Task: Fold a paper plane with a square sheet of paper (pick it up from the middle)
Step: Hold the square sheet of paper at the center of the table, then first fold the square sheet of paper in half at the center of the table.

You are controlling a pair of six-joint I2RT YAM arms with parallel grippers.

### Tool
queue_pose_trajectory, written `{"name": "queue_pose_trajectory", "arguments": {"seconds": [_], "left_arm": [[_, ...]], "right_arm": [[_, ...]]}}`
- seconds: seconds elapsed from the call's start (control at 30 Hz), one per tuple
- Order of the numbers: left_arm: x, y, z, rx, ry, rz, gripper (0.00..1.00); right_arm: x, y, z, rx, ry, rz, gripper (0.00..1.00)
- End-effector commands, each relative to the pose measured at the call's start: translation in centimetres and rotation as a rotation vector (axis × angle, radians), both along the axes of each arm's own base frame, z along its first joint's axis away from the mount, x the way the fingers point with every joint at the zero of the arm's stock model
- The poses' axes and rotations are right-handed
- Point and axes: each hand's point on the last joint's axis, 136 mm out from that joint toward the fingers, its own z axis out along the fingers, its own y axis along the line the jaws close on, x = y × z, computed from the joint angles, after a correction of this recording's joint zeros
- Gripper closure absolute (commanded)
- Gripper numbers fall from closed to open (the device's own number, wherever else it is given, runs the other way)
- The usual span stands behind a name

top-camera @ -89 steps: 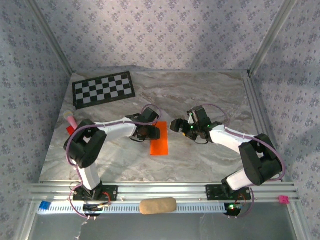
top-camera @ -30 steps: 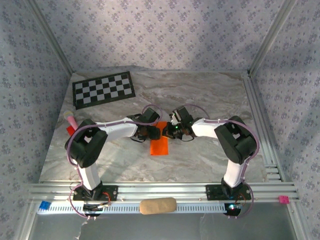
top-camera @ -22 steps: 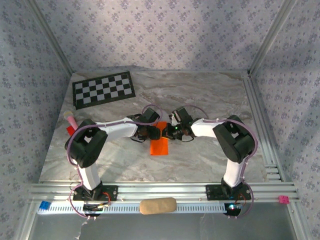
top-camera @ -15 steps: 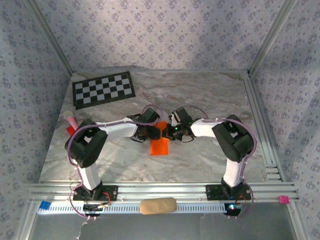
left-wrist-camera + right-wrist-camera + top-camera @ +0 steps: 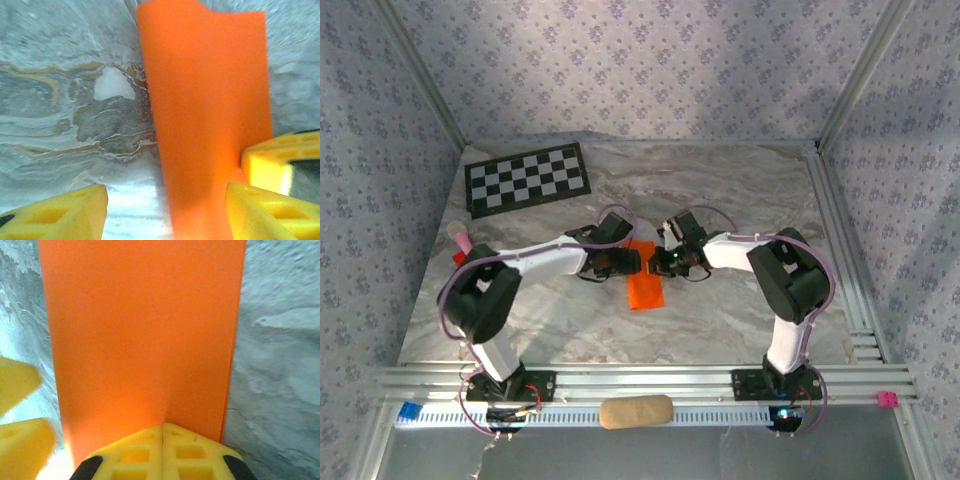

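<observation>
Lying near the middle of the marble table [image 5: 740, 190]: one square sheet of paper [image 5: 645, 287], orange, showing here as a narrow rectangle. Its 12 o'clock end shows between both grippers.

Surroundings, one of each:
- checkerboard sheet [image 5: 528, 178], flat, well apart at 10 o'clock of the paper
- red and pink object [image 5: 460, 247], at 9 o'clock, partly behind the left arm, too small to identify
- tan oblong item [image 5: 636, 411], at 6 o'clock on the front rail

Grippers, two:
- left gripper [image 5: 165, 212]: yellow fingers [image 5: 65, 210] spread wide, the paper [image 5: 205, 100] lying between them, blurred and cut off at the frame bottom
- right gripper [image 5: 162, 440]: fingers pressed together, tips over the middle of the paper; whether any paper is caught between them cannot be told
</observation>
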Motion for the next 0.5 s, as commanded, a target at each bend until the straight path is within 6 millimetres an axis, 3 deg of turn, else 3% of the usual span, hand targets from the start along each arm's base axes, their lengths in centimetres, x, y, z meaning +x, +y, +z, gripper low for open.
{"name": "queue_pose_trajectory", "arguments": {"seconds": [0.0, 0.07, 0.2, 0.33, 0.47], "left_arm": [[0.5, 0.3, 3.5, -0.113, -0.048, 0.049, 0.39], [0.6, 0.0, 4.6, -0.199, -0.059, 0.049, 0.47], [0.7, -2.2, 6.9, -0.417, -0.056, -0.004, 0.75], [0.5, -3.9, 7.4, -0.495, -0.031, -0.073, 0.98], [0.3, -5.4, 6.6, -0.570, 0.024, -0.104, 1.00]], "right_arm": [[-1.7, -3.3, -3.2, -0.160, 0.088, 0.045, 1.00], [-1.6, -3.3, -3.2, -0.162, 0.093, 0.056, 1.00], [-1.5, -3.1, -3.3, -0.159, 0.103, 0.060, 1.00], [-1.4, -3.4, -3.6, -0.175, 0.109, 0.040, 1.00], [-1.4, -3.7, -3.7, -0.193, 0.108, 0.030, 1.00]]}}
